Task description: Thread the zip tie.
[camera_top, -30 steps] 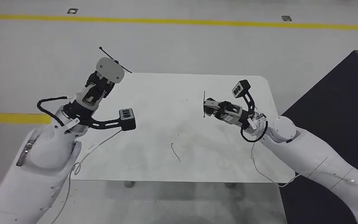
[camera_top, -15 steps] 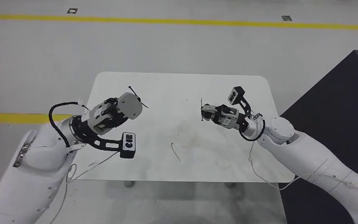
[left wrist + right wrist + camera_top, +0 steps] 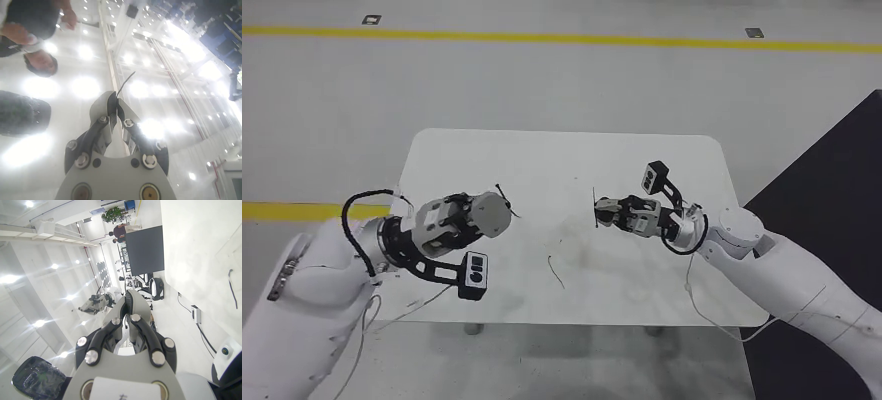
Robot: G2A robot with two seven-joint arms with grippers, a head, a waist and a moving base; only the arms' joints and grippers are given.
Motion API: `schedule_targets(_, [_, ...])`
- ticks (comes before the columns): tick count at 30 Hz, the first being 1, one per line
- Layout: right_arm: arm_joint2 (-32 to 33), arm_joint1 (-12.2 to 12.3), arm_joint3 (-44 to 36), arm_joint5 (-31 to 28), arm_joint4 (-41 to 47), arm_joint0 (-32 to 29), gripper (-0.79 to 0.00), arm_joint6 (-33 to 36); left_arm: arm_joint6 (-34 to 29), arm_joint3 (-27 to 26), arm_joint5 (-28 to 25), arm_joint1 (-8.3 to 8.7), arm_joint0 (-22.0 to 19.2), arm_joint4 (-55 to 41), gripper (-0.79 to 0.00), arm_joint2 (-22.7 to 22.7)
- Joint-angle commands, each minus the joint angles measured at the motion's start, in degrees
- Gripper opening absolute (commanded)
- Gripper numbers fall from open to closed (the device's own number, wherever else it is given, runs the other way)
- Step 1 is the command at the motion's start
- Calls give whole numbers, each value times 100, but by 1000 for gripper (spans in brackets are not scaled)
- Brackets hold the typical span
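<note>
My left gripper [image 3: 498,203] is held above the left part of the white table [image 3: 662,160], turned upward, shut on a thin black zip tie [image 3: 506,193]. The left wrist view shows the tie's free end [image 3: 126,81] sticking out past the closed fingertips [image 3: 111,98]. My right gripper [image 3: 604,210] hangs over the table's right middle, shut on a short black zip tie piece [image 3: 595,206] that stands upright. Its fingers [image 3: 130,298] are pressed together in the right wrist view, with the other arm's gripper [image 3: 90,306] farther off. A gap separates the two grippers.
A loose black zip tie [image 3: 555,270] lies on the table near the front middle, also seen as a dark strip [image 3: 232,289] in the right wrist view. A dark panel [image 3: 842,170] stands beside the table's right edge.
The left arm has swung from the table's far left corner toward the middle and turned its gripper more to the right. The right gripper has crept left. The two grippers are closer together.
</note>
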Motion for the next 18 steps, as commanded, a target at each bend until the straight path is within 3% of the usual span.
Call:
schedule_targets(1, [52,-21,-91,136,-44,-56,-785,-94,541,-33,158,-8,-66,0,-785,152])
schedule_targets(6, [185,-95,-243,483,-76,-124,-785,-168,1099,81,243,-105,-401,0,-785,570])
schedule_targets(11, [232,-174,-431,670,-567,-171,-785,-346,929,455,15,-252,-789,0,-785,816])
schedule_targets(18, [246,-186,-450,679,-712,-176,-785,-411,899,489,-21,-260,-815,0,-785,817])
